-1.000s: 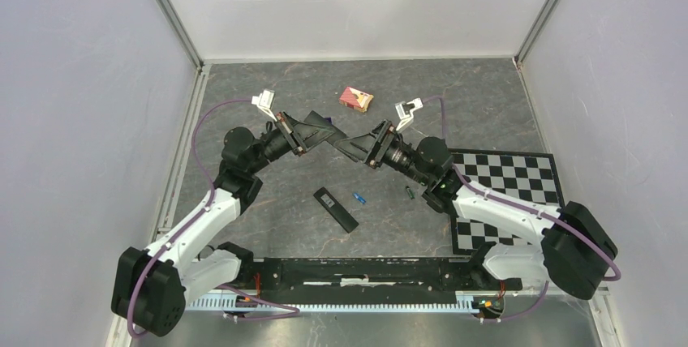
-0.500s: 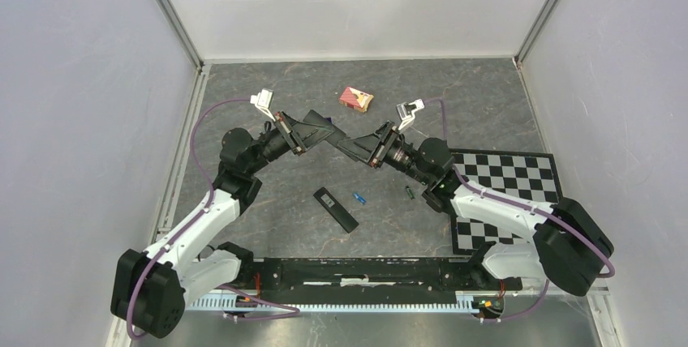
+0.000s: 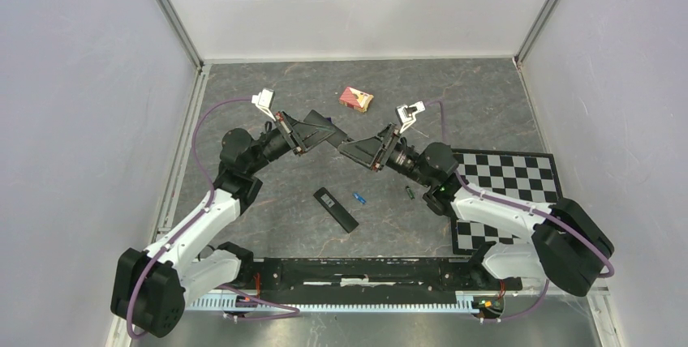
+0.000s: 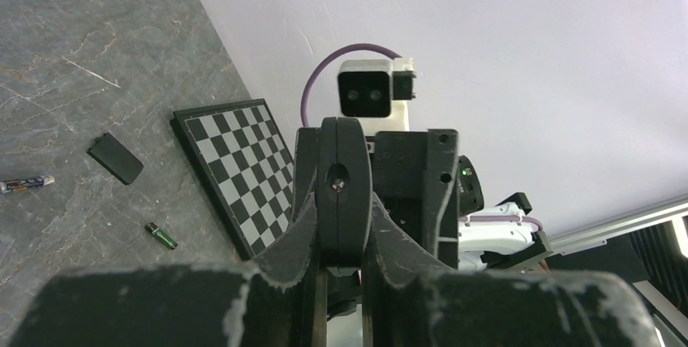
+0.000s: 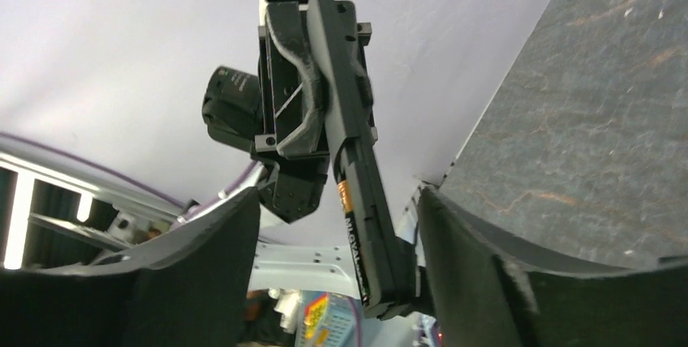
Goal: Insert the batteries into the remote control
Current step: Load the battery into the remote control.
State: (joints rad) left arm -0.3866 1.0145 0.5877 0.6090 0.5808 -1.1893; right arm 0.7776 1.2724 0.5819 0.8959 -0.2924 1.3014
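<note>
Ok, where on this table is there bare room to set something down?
Free on the grey stone-look tabletop: the far-left corner, left of the red-and-white box; the far-right corner beyond the checkerboard mat; the near-left patch beside the slim flat black remote control. Crowded: near centre, where remote, bright blue battery and dark green battery lie close together.

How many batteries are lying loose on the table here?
3: blue battery, centre; green battery right of it, near the checkerboard; dark, gold-marked battery under the right arm. Another may sit inside the held remote.
</note>
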